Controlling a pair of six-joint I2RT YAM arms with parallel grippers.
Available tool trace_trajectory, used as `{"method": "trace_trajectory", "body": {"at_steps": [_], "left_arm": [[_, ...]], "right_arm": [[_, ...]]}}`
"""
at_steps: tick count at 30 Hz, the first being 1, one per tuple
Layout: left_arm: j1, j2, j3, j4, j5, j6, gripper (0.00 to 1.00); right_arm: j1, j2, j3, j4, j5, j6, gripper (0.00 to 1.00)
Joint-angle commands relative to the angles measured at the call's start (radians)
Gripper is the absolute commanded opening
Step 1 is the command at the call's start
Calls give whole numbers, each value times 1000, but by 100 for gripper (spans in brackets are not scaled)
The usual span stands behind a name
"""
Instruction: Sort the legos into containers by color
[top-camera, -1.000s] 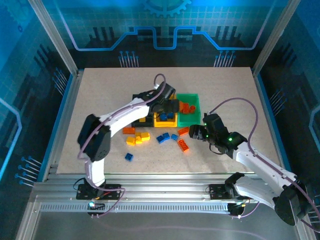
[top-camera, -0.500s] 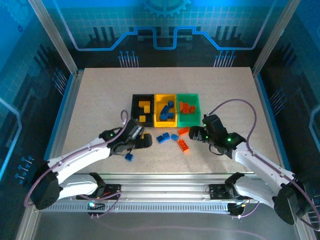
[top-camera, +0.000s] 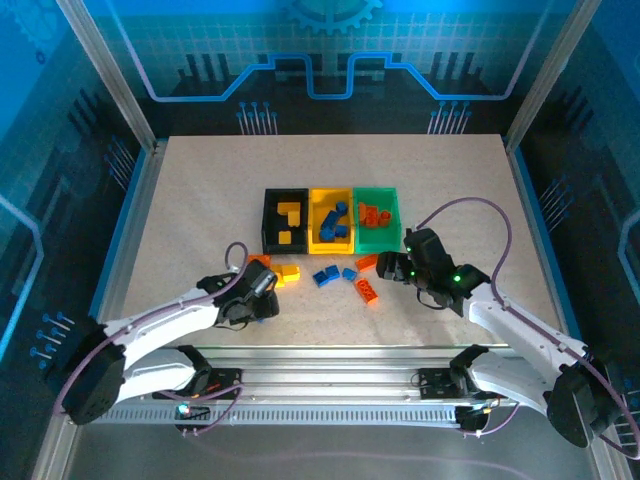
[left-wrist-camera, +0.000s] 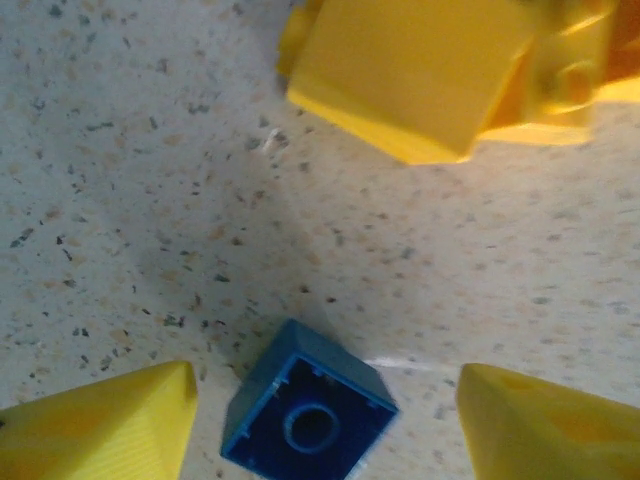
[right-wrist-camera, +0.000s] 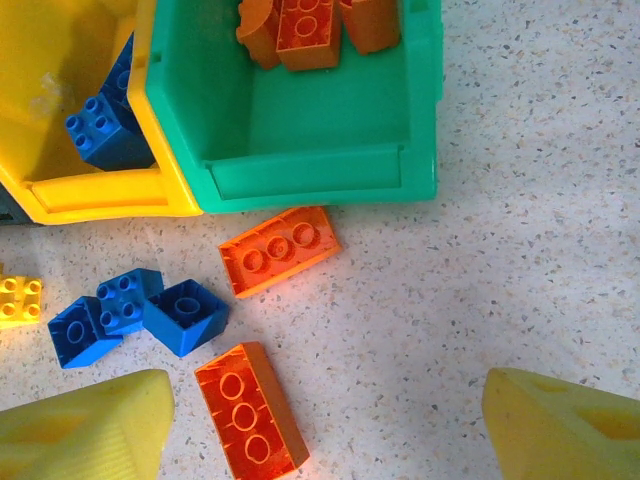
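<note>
My left gripper (top-camera: 262, 303) hangs low over the near-left table. Its yellow fingers (left-wrist-camera: 100, 425) stand either side of an upturned blue lego (left-wrist-camera: 308, 420) with a gap on each side, so it is open. A yellow lego (left-wrist-camera: 420, 70) lies just beyond. Also open, my right gripper (right-wrist-camera: 320, 430) hovers over bare table beside two orange legos (right-wrist-camera: 280, 250) (right-wrist-camera: 250, 420) and three blue legos (right-wrist-camera: 185, 315). The black container (top-camera: 268, 222) holds yellow legos, the yellow container (top-camera: 313, 222) blue ones, and the green container (top-camera: 396, 222) orange ones.
Loose legos lie in front of the containers: yellow (top-camera: 285, 272), orange (top-camera: 260, 261), blue (top-camera: 325, 276) and orange (top-camera: 366, 290). A metal frame rail (top-camera: 330, 355) runs along the near table edge. Blue enclosure walls surround the table.
My left arm has swung back from over the containers to the near-left table and come down over the blue lego, its jaws narrowing. The right arm has not moved.
</note>
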Motion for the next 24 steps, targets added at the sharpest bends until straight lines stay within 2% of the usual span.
{"method": "trace_trajectory", "body": {"at_steps": [1,6,12,18,21,24], "left_arm": [[11,57,-24,41,-4,16,65],[10,101,-27,65,9,16,49],[4,51,-16,48,43,11,32],[-39,-7,141,-6,32,31,31],[-42,37,279,9,12,66,32],[-41,144,433,44,-13,114,32]], "right_arm": [[-15,-6,2,0,6,20,82],[-15,-11,9,-7,13,18,82],[-16,-6,10,-2,13,19,82],[-17,2,4,6,12,27,82],[-19,3,1,9,13,29,82],[-19,7,0,4,16,30,82]]}}
